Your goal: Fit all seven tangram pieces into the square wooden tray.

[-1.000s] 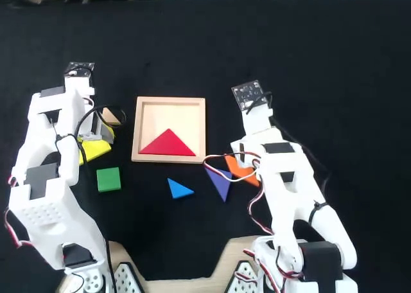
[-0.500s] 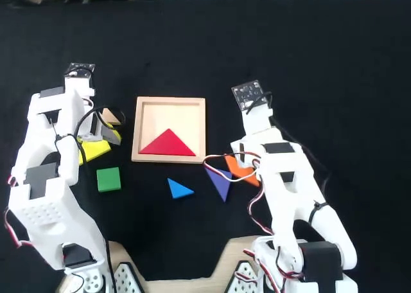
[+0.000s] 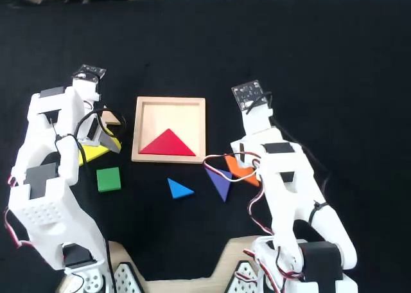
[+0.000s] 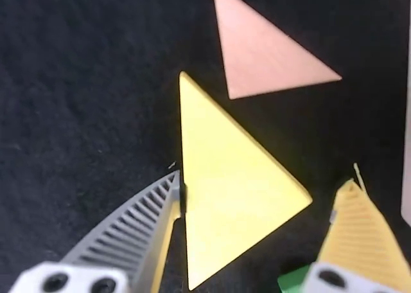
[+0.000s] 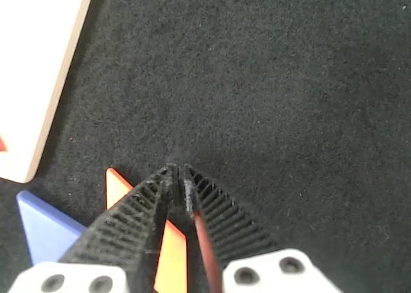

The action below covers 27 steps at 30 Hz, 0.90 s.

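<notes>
Black cloth is laid underneath. The yellow triangle is flanked by the spread left gripper. The right gripper is pressed together.

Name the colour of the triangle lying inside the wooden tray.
Red. The triangle in the tray shows best in the high view.

Square wooden tray on black-covered table. Large red triangle lies inside, against the tray's near edge. Beyond its left edge: yellow triangle, green square. Beyond its near edge: small blue triangle, purple triangle, orange piece.
</notes>
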Available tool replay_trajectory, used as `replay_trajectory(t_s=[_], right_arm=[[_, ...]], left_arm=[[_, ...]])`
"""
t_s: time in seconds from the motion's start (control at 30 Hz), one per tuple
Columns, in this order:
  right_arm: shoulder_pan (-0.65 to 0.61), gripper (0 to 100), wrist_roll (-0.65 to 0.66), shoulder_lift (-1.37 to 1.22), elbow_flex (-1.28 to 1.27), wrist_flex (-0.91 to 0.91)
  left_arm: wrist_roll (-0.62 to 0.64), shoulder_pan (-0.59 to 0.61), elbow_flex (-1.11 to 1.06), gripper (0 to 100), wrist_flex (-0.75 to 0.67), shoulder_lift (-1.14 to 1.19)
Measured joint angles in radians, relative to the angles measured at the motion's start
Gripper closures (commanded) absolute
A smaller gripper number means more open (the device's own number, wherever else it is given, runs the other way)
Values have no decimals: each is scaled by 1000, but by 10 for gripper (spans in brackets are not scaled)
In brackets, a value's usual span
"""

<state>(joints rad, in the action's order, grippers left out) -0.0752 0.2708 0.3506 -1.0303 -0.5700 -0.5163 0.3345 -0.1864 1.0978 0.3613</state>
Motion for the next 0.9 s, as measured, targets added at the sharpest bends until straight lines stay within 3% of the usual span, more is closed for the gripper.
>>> replay_trajectory(t_s=[0.6, 0.9], right_arm=[[0, 987, 0, 0, 0, 0], [0, 987, 0, 0, 0, 0]], left_arm=[[-97, 0, 0, 636, 21, -2], [-107, 12, -66, 639, 54, -164]])
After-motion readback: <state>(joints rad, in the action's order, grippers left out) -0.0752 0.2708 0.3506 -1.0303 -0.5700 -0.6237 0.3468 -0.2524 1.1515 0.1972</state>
